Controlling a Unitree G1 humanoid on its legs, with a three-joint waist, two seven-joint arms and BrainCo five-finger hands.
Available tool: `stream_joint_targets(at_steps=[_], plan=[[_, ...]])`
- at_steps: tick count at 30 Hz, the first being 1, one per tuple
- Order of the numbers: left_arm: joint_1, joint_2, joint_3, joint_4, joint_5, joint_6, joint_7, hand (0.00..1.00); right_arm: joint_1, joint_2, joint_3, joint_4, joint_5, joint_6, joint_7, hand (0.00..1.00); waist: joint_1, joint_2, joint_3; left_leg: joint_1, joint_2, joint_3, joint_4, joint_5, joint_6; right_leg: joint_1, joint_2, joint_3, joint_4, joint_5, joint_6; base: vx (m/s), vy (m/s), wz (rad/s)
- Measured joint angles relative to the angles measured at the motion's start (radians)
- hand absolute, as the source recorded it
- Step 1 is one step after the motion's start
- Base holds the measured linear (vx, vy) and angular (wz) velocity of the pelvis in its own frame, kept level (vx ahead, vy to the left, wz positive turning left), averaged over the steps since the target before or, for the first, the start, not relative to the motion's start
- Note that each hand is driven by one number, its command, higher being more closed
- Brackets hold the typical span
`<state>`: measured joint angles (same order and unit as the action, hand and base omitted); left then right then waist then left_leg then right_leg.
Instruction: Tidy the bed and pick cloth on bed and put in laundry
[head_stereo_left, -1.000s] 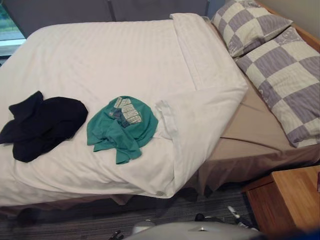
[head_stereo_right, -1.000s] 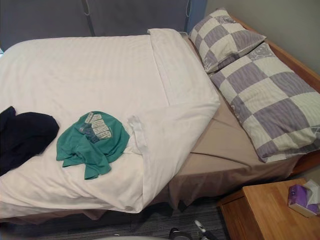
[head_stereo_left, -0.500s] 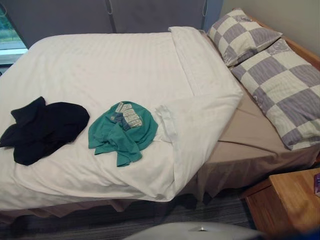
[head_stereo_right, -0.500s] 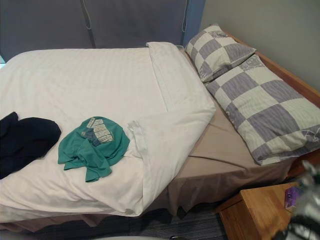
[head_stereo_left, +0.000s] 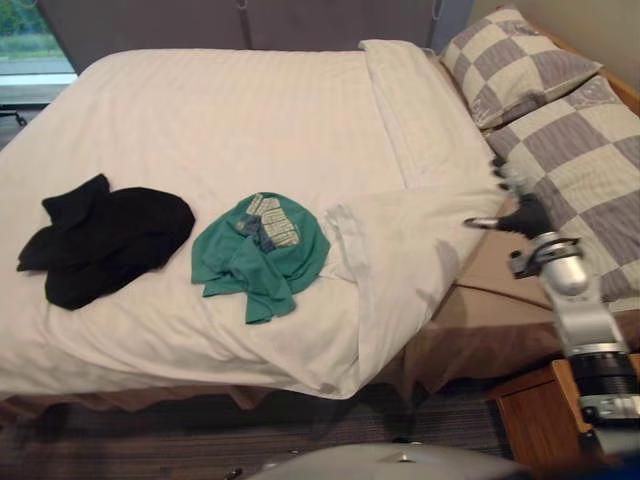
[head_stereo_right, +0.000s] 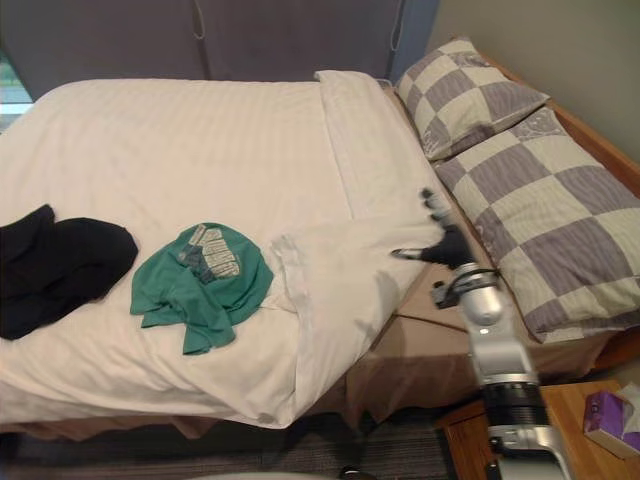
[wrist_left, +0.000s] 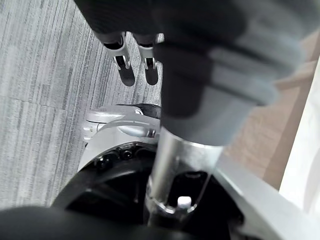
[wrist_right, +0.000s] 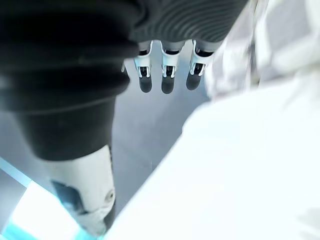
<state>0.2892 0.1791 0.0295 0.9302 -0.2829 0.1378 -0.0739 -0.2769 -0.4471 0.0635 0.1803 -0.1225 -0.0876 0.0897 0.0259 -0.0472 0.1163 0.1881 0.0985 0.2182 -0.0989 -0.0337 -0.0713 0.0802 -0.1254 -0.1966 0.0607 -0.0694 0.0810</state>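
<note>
Both eye views look down from the near side across the bed (head_stereo_left: 250, 120) (sharing nearly everything); wrist views look closely along the left hand (wrist_left: 124, 65) and right hand (wrist_right: 167, 75).

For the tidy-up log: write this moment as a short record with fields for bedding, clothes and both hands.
white duvet: corner folded back, tan sheet bare beside the checked pillows
green shirt: crumpled on the duvet
black garment: heaped on the duvet, left of the shirt
right robot hand: open, over the folded corner, empty
left robot hand: open, over the floor, empty
laundry: both clothes not yet picked up
</note>
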Motion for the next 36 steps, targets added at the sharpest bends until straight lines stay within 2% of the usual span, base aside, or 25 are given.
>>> stream_joint_targets(at_steps=[4,5,7,8,9,10,14,16,21,25,30,36], plan=[[-0.035,0.021,0.002,-0.045,-0.003,0.003,-0.001,0.00,-0.152,0.043,0.078,0.113,-0.058,0.025,-0.051,0.00,0.040,-0.022,0.076,-0.074,0.005,-0.033,0.002,0.023,-0.002,-0.069,-0.003,-0.016,0.048,-0.033,-0.001,-0.17,-0.057,0.35],[-0.043,0.029,0.003,-0.083,-0.010,0.003,-0.013,0.00,-0.237,0.051,0.094,0.163,-0.064,0.032,-0.088,0.00,0.052,-0.028,0.117,-0.121,0.011,-0.038,0.017,0.033,0.002,-0.100,0.005,-0.013,0.045,-0.030,0.000,-0.18,-0.072,0.29],[-0.049,0.033,0.012,-0.154,-0.023,0.002,-0.035,0.00,-0.366,0.052,0.106,0.232,-0.087,0.048,-0.147,0.00,0.091,-0.036,0.179,-0.190,0.021,-0.051,0.039,0.048,-0.001,-0.144,0.016,-0.010,0.035,-0.005,0.010,-0.14,-0.072,0.33],[-0.051,0.036,0.013,-0.174,-0.024,0.001,-0.040,0.00,-0.396,0.052,0.106,0.246,-0.089,0.052,-0.157,0.00,0.100,-0.034,0.195,-0.202,0.022,-0.057,0.048,0.052,-0.003,-0.147,0.019,-0.011,0.029,0.009,0.001,-0.05,-0.051,0.32],[-0.053,0.041,0.018,-0.211,-0.033,0.001,-0.056,0.00,-0.464,0.052,0.112,0.280,-0.090,0.060,-0.181,0.00,0.118,-0.043,0.233,-0.230,0.025,-0.069,0.071,0.054,-0.002,-0.151,0.021,-0.014,0.020,0.027,-0.009,0.01,-0.021,0.26],[-0.053,0.044,0.019,-0.226,-0.044,0.000,-0.064,0.00,-0.500,0.050,0.112,0.294,-0.090,0.061,-0.192,0.00,0.128,-0.047,0.250,-0.245,0.026,-0.074,0.085,0.049,-0.002,-0.156,0.021,-0.013,0.019,0.033,-0.007,0.03,0.000,0.24],[-0.051,0.052,0.020,-0.283,-0.049,-0.001,-0.088,0.00,-0.619,0.044,0.128,0.322,-0.089,0.073,-0.234,0.00,0.134,-0.048,0.295,-0.316,0.036,-0.087,0.132,0.039,0.001,-0.194,0.029,-0.005,0.016,0.084,0.010,0.04,0.068,0.23],[-0.051,0.060,0.021,-0.310,-0.047,-0.003,-0.106,0.00,-0.663,0.038,0.160,0.333,-0.087,0.093,-0.252,0.00,0.152,-0.051,0.305,-0.347,0.054,-0.088,0.153,0.027,0.006,-0.217,0.048,0.019,0.009,0.136,0.013,0.02,0.097,0.00],[-0.051,0.066,0.019,-0.356,-0.046,0.002,-0.123,0.00,-0.738,-0.010,0.217,0.360,-0.082,0.139,-0.255,0.00,0.168,-0.056,0.317,-0.421,0.055,-0.102,0.178,0.020,0.019,-0.278,0.048,0.044,0.007,0.190,0.002,-0.01,0.084,0.06],[-0.050,0.066,0.018,-0.365,-0.047,0.005,-0.123,0.00,-0.744,-0.041,0.227,0.374,-0.073,0.183,-0.249,0.00,0.174,-0.056,0.325,-0.438,0.051,-0.107,0.184,0.020,0.020,-0.289,0.047,0.046,0.007,0.197,-0.006,-0.01,0.032,0.04],[-0.047,0.066,0.018,-0.383,-0.051,0.009,-0.124,0.00,-0.744,-0.094,0.232,0.397,-0.081,0.268,-0.248,0.00,0.174,-0.052,0.332,-0.470,0.056,-0.103,0.193,0.023,0.022,-0.322,0.055,0.061,0.007,0.197,-0.007,-0.02,-0.017,-0.07],[-0.036,0.076,0.018,-0.409,-0.054,0.026,-0.124,0.00,-0.744,-0.157,0.229,0.395,-0.080,0.298,-0.248,0.00,0.156,-0.057,0.341,-0.484,0.057,-0.091,0.208,0.023,0.020,-0.324,0.057,0.086,-0.019,0.197,-0.007,-0.03,-0.016,-0.08]])
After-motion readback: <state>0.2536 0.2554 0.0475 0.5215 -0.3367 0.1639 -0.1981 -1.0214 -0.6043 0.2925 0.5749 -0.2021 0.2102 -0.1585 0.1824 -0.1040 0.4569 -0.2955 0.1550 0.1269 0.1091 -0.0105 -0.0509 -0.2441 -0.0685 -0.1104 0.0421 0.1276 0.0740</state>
